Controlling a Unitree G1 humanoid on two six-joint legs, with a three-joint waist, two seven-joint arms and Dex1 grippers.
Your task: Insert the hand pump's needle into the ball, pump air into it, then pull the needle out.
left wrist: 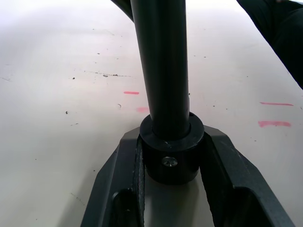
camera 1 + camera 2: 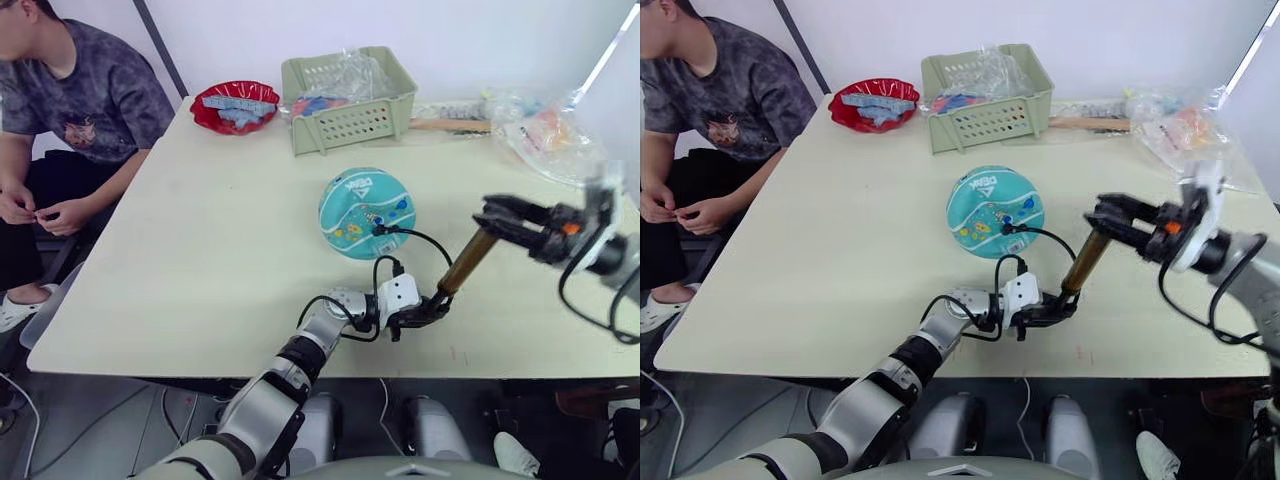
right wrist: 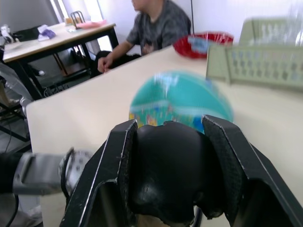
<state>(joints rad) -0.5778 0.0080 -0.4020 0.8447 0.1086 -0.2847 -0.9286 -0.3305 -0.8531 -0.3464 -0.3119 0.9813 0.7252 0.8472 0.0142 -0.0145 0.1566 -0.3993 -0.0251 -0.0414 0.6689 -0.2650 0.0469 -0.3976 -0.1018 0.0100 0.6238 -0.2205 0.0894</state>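
Note:
The teal-blue ball (image 2: 366,212) rests on the table's middle. The thin black hose (image 2: 425,238) loops from the pump's lower end to a small black fitting (image 2: 379,230) against the ball's near side; the needle itself is too small to make out. The brass hand pump (image 2: 466,262) leans at a slant to the right of the ball. My left gripper (image 2: 428,310) is shut on its black bottom cap (image 1: 171,158), close to the tabletop. My right gripper (image 2: 497,215) is shut on the black handle (image 3: 165,175) at the pump's upper end.
A person (image 2: 60,90) sits at the table's left side, hands in lap. At the far edge stand a red bowl (image 2: 235,105), a green basket (image 2: 348,98) and plastic bags (image 2: 550,130). The table's front edge (image 2: 300,372) runs just below my left gripper.

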